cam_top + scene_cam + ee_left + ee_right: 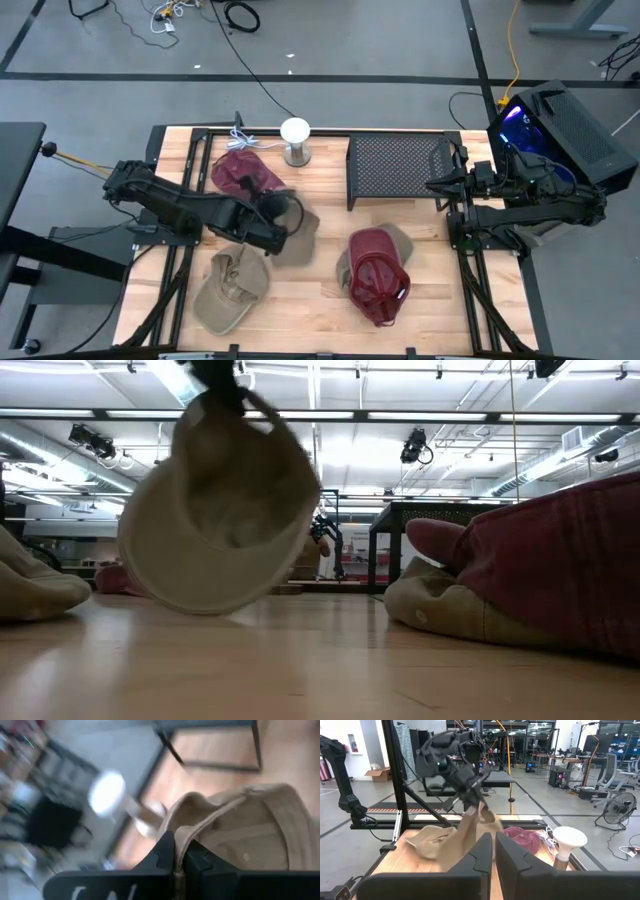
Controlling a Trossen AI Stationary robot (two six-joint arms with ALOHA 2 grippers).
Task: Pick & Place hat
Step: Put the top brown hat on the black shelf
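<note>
The left gripper (pixel 283 226) has its jaws shut tight on the soft tan cloth hat (pixel 215 530), which hangs above the wooden tabletop (pixel 440 300). The right gripper (pixel 436 185) waits with empty, closed jaws.

Wooden table (pixel 430 290), tan hat (pixel 230 290), maroon hats (pixel 378 275), black mesh tray (pixel 398 165), white lamp (pixel 295 140)

Soft matt cloth tan hat (pixel 296 236), pale smooth wood table (pixel 440 290), black perforated metal rack (pixel 398 166).
</note>
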